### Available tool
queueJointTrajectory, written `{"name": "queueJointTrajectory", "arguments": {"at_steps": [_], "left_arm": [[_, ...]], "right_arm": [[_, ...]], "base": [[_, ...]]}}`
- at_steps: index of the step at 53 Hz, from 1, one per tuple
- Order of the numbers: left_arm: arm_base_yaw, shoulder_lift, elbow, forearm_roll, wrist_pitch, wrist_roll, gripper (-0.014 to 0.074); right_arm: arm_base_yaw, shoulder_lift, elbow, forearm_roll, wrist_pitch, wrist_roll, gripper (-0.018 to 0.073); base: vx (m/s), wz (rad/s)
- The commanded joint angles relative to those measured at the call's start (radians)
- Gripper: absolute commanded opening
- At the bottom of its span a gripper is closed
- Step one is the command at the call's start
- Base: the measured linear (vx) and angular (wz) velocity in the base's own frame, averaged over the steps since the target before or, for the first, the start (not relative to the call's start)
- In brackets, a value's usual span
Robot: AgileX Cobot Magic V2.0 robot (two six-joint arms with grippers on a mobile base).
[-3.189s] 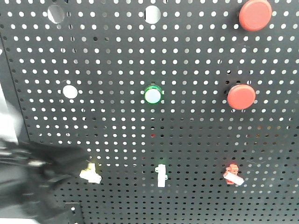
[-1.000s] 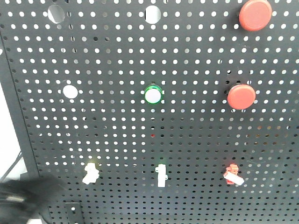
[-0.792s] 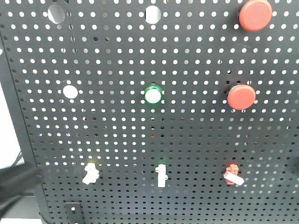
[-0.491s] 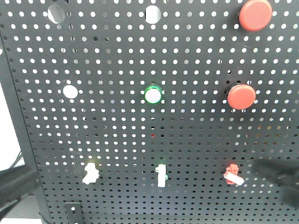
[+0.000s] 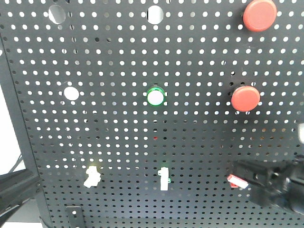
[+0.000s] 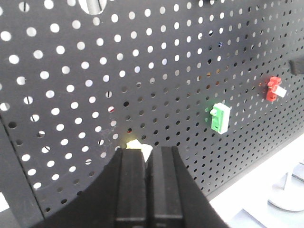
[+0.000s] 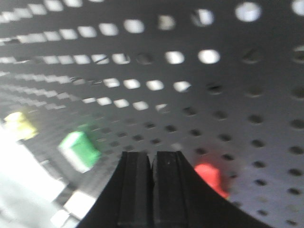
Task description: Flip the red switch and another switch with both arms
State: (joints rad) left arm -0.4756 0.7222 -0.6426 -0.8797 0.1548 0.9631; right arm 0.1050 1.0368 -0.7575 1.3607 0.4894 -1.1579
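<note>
We log a black pegboard (image 5: 199, 142) filling the front view, with three small toggles in a row low on it: the pale yellow switch (image 5: 92, 176) at left, a green switch (image 5: 164, 179) in the middle, the red switch (image 5: 236, 180) at right. Higher up are an upper red push button (image 5: 259, 15) at the top right, a lower red push button (image 5: 245, 98) beneath it, and a green-ringed button (image 5: 155, 96) near the centre. The right gripper (image 7: 152, 156) has its jaws pressed together, only a thin seam between them. From the front it reads as a blurred dark mass coming in from the right edge, its tip lying over the upper part of the red switch, whose white lever shows at the tip's lower left. We cannot tell whether the two touch. In the right wrist view the red switch is a soft red blur just right of the fingertips. The left gripper (image 6: 147, 152) also has its jaws pressed together, holding nothing. In the left wrist view the pale yellow switch shows just past its tips, with the green and red toggles farther right. From the front, the left arm (image 5: 16, 190) is a dark shape at the lower left corner, off the board's left edge and apart from the pale yellow switch
</note>
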Motion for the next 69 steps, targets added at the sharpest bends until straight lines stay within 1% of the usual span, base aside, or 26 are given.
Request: {"name": "queueJointTrajectory", "arguments": {"at_steps": [1, 8, 9, 20, 32, 44, 59, 63, 67, 69], "left_arm": [[-0.006, -0.005, -0.027, -0.004, -0.044, -0.003, 0.0003], [-0.006, -0.005, -0.027, -0.002, -0.042, -0.003, 0.0003], [-0.006, -0.005, -0.027, 0.006, -0.044, -0.002, 0.0003], [-0.006, -0.005, -0.027, 0.015, -0.044, -0.002, 0.0003], [-0.006, -0.005, -0.027, 0.022, -0.055, -0.005, 0.0003], [-0.006, -0.011, -0.027, 0.012, -0.055, -0.006, 0.0003], [-0.006, -0.096, -0.027, 0.011, -0.039, -0.006, 0.0003], [-0.006, -0.126, -0.024, 0.012, -0.018, -0.006, 0.0003], [-0.006, -0.172, 0.008, 0.012, -0.014, -0.011, 0.0003], [-0.006, -0.204, 0.035, 0.012, -0.020, -0.018, 0.0003]], "right_arm": [[0.003, 0.015, -0.032, 0.046, -0.041, -0.012, -0.0006], [0.004, 0.063, -0.032, 0.046, -0.038, -0.033, -0.0006], [0.004, 0.108, -0.032, 0.044, -0.030, -0.051, -0.0006], [0.004, 0.170, -0.032, 0.012, 0.097, -0.041, -0.0006], [0.004, 0.163, -0.032, -0.015, 0.104, -0.023, -0.0006], [0.004, 0.042, -0.032, -0.017, 0.110, -0.008, -0.0006], [0.004, -0.228, -0.032, -0.039, 0.088, 0.010, -0.0006], [0.004, -0.307, -0.032, -0.088, 0.050, 0.049, -0.0006], [0.004, -0.393, -0.031, -0.206, 0.011, 0.140, -0.0006], [0.004, -0.443, -0.020, -0.291, -0.014, 0.192, -0.0006]], "base": [[0.00, 0.00], [0.00, 0.00], [0.00, 0.00], [0.00, 0.00], [0.00, 0.00], [0.00, 0.00], [0.00, 0.00], [0.00, 0.00], [0.00, 0.00], [0.00, 0.00]]}}
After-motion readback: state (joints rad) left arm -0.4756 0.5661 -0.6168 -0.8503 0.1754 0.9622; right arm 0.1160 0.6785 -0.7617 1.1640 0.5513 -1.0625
